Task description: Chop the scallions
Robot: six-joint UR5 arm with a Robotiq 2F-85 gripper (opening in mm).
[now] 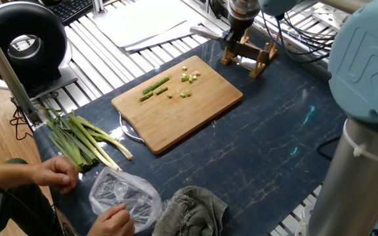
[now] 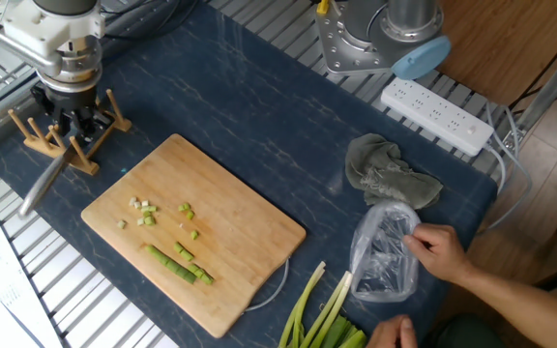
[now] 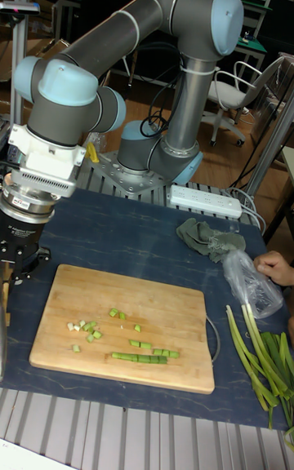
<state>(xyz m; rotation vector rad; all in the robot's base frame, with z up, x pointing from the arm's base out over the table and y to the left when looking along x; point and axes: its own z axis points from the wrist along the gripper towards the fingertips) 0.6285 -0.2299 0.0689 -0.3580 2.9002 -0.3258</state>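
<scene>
Chopped scallions (image 1: 156, 88) (image 2: 177, 262) (image 3: 147, 354) lie on the wooden cutting board (image 1: 189, 115) (image 2: 240, 242) (image 3: 171, 315) as short green pieces, with small pale bits (image 1: 188, 77) beside them. Whole scallion stalks (image 1: 77, 141) (image 2: 322, 309) (image 3: 260, 356) lie on the table off the board's end. My gripper (image 1: 237, 31) (image 2: 71, 118) (image 3: 16, 268) is over the wooden knife rack (image 1: 253, 58) (image 2: 37, 135) past the board's far corner. It has loosened its hold on a knife whose handle (image 1: 205, 30) (image 2: 46, 184) sticks out sideways.
A person's hands (image 1: 58, 174) (image 2: 443, 249) hold a clear plastic bag (image 1: 126, 196) (image 2: 385, 253) (image 3: 249, 281) near the whole stalks. A grey cloth (image 1: 192, 208) (image 2: 390, 172) lies beside it. A white power strip (image 2: 438, 116) sits by the arm's base (image 2: 375, 39).
</scene>
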